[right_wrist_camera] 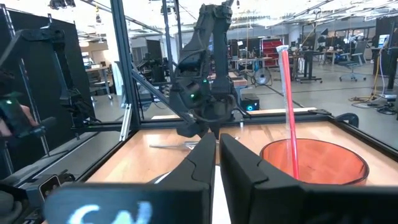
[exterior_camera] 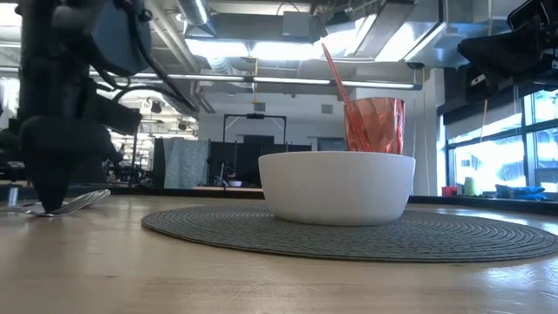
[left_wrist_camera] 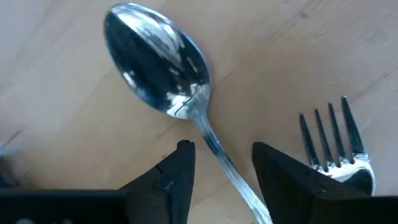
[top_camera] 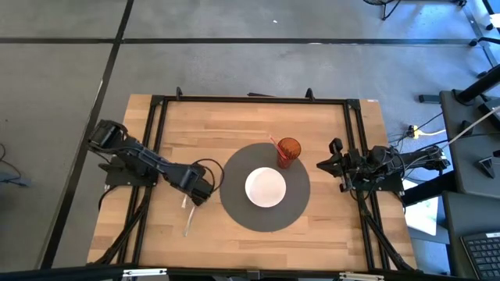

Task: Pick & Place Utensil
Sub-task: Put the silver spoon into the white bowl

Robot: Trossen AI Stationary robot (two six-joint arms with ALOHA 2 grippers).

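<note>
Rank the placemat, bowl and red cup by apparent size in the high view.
1. Round grey placemat, clearly largest.
2. White bowl.
3. Red cup, smallest, seen from above with a straw in it.

Your shiny metal spoon [left_wrist_camera: 168, 74] lying flat on bare wood left of the mat, bowl facing up, a silver fork [left_wrist_camera: 336, 149] just beside it

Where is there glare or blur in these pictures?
Left wrist view: the spoon bowl mirrors bright light, and the fork tines glint; both are sharp. Low view: ceiling lights and right-hand windows glare behind the bowl and cup, and the near table is soft. High view: even light, little shadow.
</note>
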